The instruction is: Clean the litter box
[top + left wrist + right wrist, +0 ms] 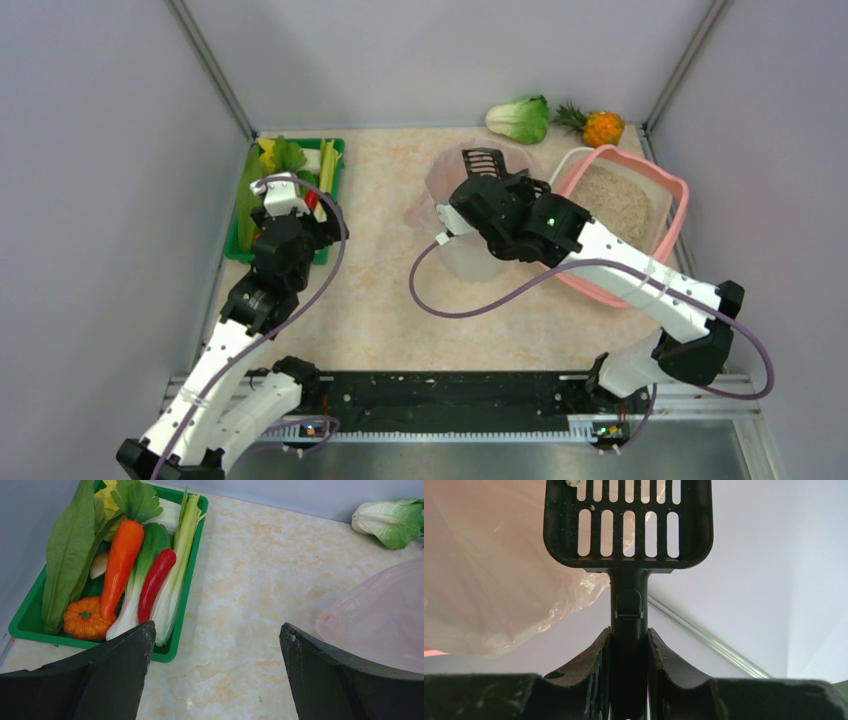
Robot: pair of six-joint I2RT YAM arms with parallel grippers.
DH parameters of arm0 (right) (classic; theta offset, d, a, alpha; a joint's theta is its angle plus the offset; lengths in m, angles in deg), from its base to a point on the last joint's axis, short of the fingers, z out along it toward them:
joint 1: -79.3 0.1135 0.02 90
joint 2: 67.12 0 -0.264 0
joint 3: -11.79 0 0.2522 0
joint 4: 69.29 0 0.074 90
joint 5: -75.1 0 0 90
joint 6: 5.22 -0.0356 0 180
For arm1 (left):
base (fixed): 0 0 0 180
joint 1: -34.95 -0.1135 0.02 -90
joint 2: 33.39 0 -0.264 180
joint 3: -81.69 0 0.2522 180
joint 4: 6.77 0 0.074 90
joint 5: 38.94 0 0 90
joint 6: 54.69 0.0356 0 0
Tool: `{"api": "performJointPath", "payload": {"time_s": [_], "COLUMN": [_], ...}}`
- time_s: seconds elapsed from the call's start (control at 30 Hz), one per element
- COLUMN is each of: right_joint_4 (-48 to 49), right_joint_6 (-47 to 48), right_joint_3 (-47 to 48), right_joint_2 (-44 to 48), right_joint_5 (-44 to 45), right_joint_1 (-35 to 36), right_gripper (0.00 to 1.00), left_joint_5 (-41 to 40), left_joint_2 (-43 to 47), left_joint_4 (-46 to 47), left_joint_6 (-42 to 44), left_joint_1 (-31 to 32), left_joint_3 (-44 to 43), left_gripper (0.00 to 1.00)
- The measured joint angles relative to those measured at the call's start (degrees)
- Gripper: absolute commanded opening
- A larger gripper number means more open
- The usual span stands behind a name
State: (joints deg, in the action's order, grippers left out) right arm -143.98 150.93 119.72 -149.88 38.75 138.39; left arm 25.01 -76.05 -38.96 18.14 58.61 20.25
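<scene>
The pink litter box point(640, 165) holds beige granules and sits at the back right of the table. My right gripper point(478, 197) point(629, 632) is shut on the handle of a black slotted scoop point(484, 160) point(629, 563). The scoop head is raised over the bin with the pink liner point(445, 180) point(489, 570), left of the litter box. A small pale clump clings to the scoop's upper left slots. My left gripper point(283, 190) point(216, 632) is open and holds nothing, hovering over bare table beside the green vegetable tray.
The green tray point(240, 235) point(187, 580) of toy vegetables lies along the left wall. A bok choy point(520, 118) point(392, 522) and a small pineapple point(600, 127) rest at the back edge. The pink liner point(380, 610) shows to the left gripper's right.
</scene>
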Motion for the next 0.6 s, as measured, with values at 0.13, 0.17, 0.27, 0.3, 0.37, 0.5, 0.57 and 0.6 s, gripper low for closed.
{"api": "performJointPath", "payload": {"time_s": [0.13,0.17,0.27,0.3,0.37,0.5,0.57,0.6], "right_joint_4": [0.2,0.1,0.6,1.3,2.2,3.2,3.9,3.8], "right_joint_6": [1.9,2.3,3.4,3.8,4.4,6.0,6.3,6.4], "right_joint_3": [0.1,0.1,0.1,0.0,0.0,0.0,0.0,0.0], "right_joint_2": [0.1,0.1,0.2,0.2,0.3,0.4,0.6,0.6], "right_joint_5": [0.4,0.4,1.0,1.4,1.9,2.6,2.9,2.9], "right_joint_1": [1.3,1.6,2.2,2.2,2.3,1.5,1.2,1.1], "right_gripper": [0.0,0.0,0.0,0.0,0.0,0.0,0.0,0.0], "left_joint_5": [-0.2,-0.2,-0.1,-0.2,-0.1,-0.2,-0.2,-0.2], "left_joint_2": [0.0,0.0,0.0,0.0,0.0,0.1,0.3,0.4], "left_joint_4": [0.0,0.0,0.0,0.0,0.0,0.0,0.0,0.0], "left_joint_6": [0.0,0.0,-0.1,-0.2,-0.3,-0.3,-0.3,-0.3], "left_joint_1": [0.0,0.0,0.0,0.0,0.0,0.0,0.0,0.0], "left_joint_3": [0.0,0.0,0.0,0.0,0.0,0.0,0.0,0.0], "left_gripper": [0.99,0.99,0.99,0.99,0.99,0.99,0.99,0.99]}}
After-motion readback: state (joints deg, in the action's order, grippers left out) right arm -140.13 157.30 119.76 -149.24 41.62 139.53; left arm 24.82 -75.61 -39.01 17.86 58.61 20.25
